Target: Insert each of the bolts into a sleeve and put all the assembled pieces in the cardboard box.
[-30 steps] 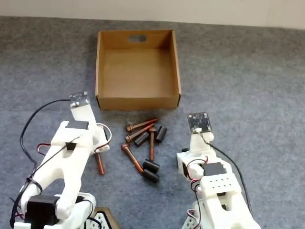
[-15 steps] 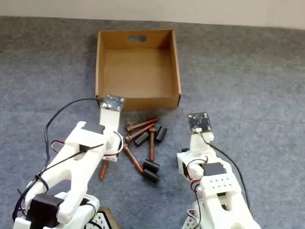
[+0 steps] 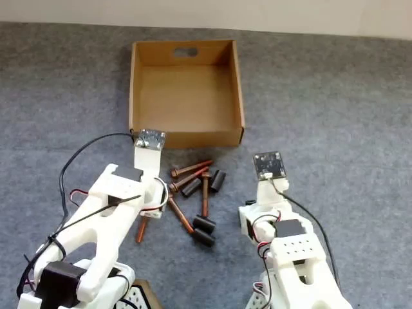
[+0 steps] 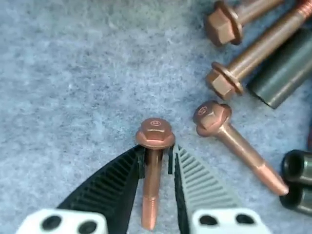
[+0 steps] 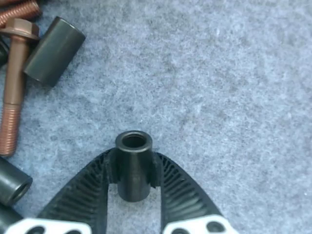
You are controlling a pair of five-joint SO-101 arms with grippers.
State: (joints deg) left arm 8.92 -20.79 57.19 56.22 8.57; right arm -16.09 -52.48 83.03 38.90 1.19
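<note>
Closest in, the left end effector [image 4: 156,152] is open around a bolt [image 4: 154,134] just below its hex head. The head sits at the fingertips and the shank runs back between the jaws toward the wrist, with the threaded tip free. The right end effector [image 5: 132,157] pinches a sleeve [image 5: 133,178] across its middle, its open bore facing out past the tips. Whether either piece is lifted off the counter [image 3: 335,109] I cannot tell.

The step in hand looks to be mating these two. To do it well, the left wrist should turn so that the threaded tip, not the head, faces the bore. The two axes should then be lined up before the gap is closed, since a slight tilt would likely catch the thread on the sleeve's rim. A grip near the head leaves most of the shank free to enter, which helps. A slow, straight approach suits it, and the right side need only hold steady.

Just ahead of the left end effector, toward its inner side, lie the loose bolts [image 4: 222,83]. One has its head close beside the bolt between the jaws but apart from it. Loose sleeves [image 3: 205,224] lie between the two end effectors.

Farthest out, beyond the pile and ahead of both end effectors, stands the cardboard box [image 3: 187,96], with no assembled piece in it yet.
</note>
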